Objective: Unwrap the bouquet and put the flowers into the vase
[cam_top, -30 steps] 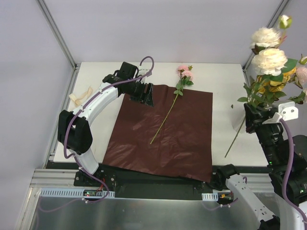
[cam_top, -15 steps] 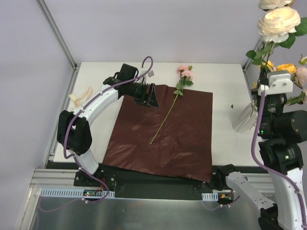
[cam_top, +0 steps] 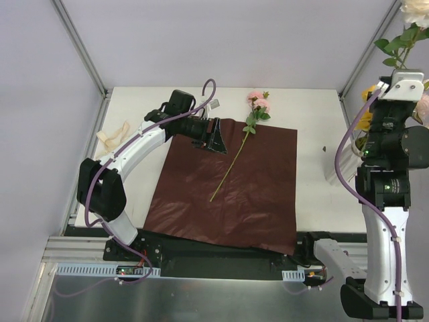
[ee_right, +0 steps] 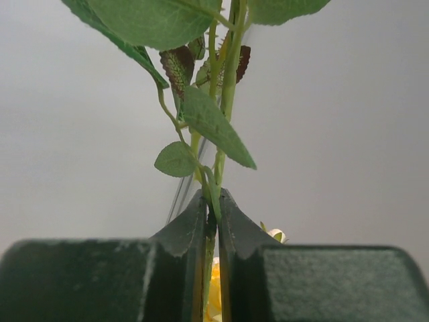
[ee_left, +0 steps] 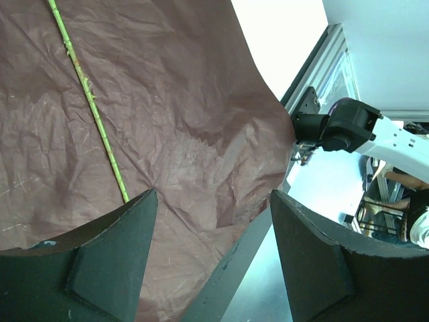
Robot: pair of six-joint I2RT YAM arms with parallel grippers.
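Flowers (cam_top: 414,12): a stem of cream roses was up high at the far right, pinched tight betw. the fingers of my right gripper (ee_right: 212,204). Green leaves fanned above the grip & a yellow bloom (ee_right: 214,293) showed below it. The vase (cam_top: 338,164) sat on the table (cam_top: 312,127) just left of that arm, partly hidden by it. One pink rose (cam_top: 257,101) lay apart, head on the table past the far edge of the flat maroon paper (cam_top: 255,194), its stem (ee_left: 94,114) slanting across the sheet. My left gripper (cam_top: 213,136) was over the paper's far-left corner, jaws wide, nothing betw. them. Cream ribbon (cam_top: 112,136) lay by the table's left edge, well apart.
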